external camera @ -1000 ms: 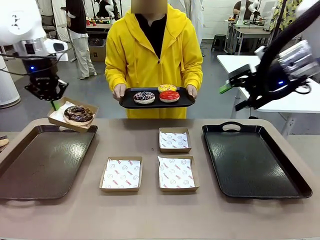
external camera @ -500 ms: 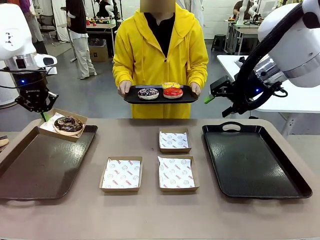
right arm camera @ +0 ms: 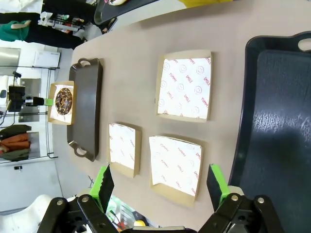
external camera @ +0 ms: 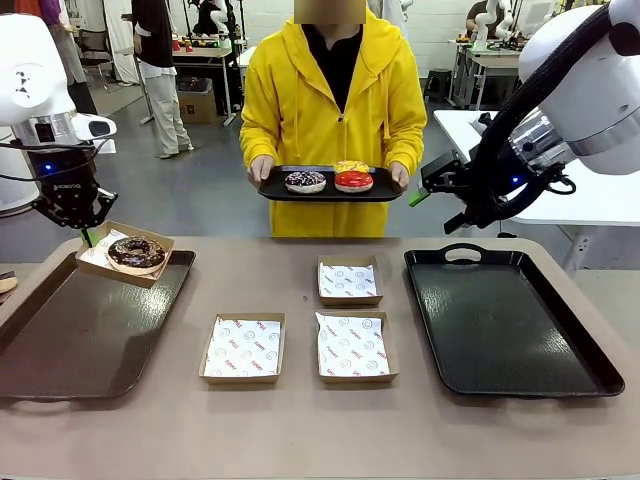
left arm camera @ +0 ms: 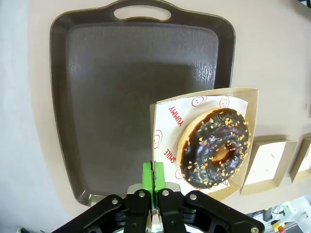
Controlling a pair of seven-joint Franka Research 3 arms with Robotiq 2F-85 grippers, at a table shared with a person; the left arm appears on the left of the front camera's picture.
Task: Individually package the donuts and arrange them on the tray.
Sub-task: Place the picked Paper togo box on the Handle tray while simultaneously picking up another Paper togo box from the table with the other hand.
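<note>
Donuts (external camera: 345, 182): by our count, one of four is boxed. The chocolate donut (left arm camera: 214, 148) is lying in its paper-lined box (left arm camera: 204, 99), and the left gripper (left arm camera: 153, 175) is pinching one wall of that box, pads clamped tight on the cardboard. In the front view the box is sitting slightly tilted over the far corner of the left tray (external camera: 70, 350); we cannot tell whether it is touching the rim. The right gripper (right arm camera: 160, 182) is hovering high above the table, fingers spread wide and carrying nothing.

The person (external camera: 335, 90) across the table is holding a carried tray (external camera: 280, 194) in both hands. It is bearing the sprinkled donut (external camera: 305, 181), the red donut (external camera: 358, 180) and the yellow donut (external camera: 351, 166). Three empty boxes (external camera: 242, 348) are waiting on the table between the left tray and the right tray (external camera: 505, 320).

Our reading: we are placing the first package. The next move is calling for lowering the box flat onto the tray floor, well in from the rim, then easing the pads apart without dragging the wall. Three donuts are waiting to be packaged.
</note>
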